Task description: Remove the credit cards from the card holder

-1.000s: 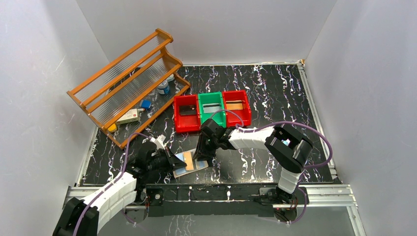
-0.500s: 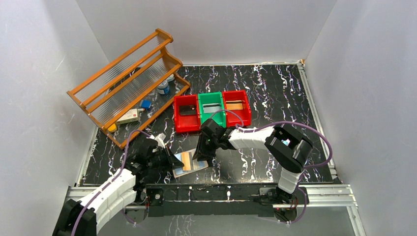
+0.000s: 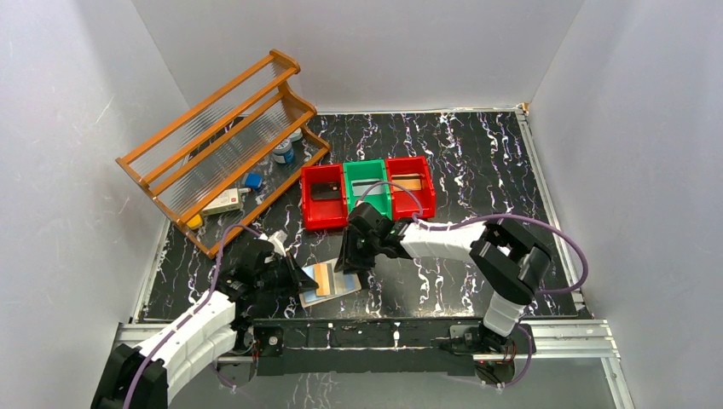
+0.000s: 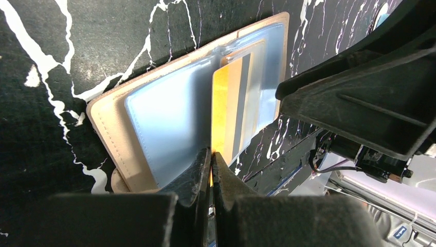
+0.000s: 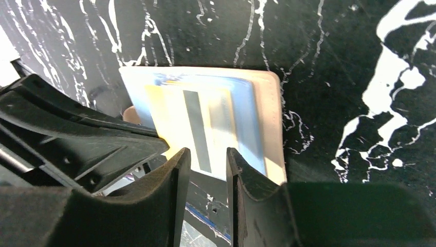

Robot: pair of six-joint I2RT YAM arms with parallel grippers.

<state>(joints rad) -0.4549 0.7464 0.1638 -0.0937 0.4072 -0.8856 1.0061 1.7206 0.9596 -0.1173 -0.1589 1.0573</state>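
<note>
- Found the card holder [image 4: 154,118] lying open and flat on the black marbled table [image 3: 477,153], with pale blue sleeves facing up and a tan rim showing round them.
- Saw the left gripper [image 4: 211,165] at the left side of the card holder, jaws pinched tight on the end of an orange-gold card [image 4: 227,103] bearing a dark stripe.
- Noted that card lying over one sleeve of the card holder, the gripped end at the holder's edge.
- Could not tell whether the far end sat inside the sleeve or on top of it.
- Saw the right gripper [image 5: 206,157] over the opposite side of the card holder, jaws parted a narrow way with nothing clamped between them, the card's stripe showing through the gap.
- Could not tell whether those fingertips touched the holder.
- Noted three bins in a touching row just beyond the card holder: a left red bin [image 3: 326,220], a green bin [image 3: 365,164] and a right red bin [image 3: 418,209].
- Made out one flat card-like piece in each: a dark card [image 3: 325,192], a grey card [image 3: 367,187] and an orange card [image 3: 408,183].
- Saw a tilted wooden rack [image 3: 213,141] well apart from the card holder, beyond it to the left.
</note>
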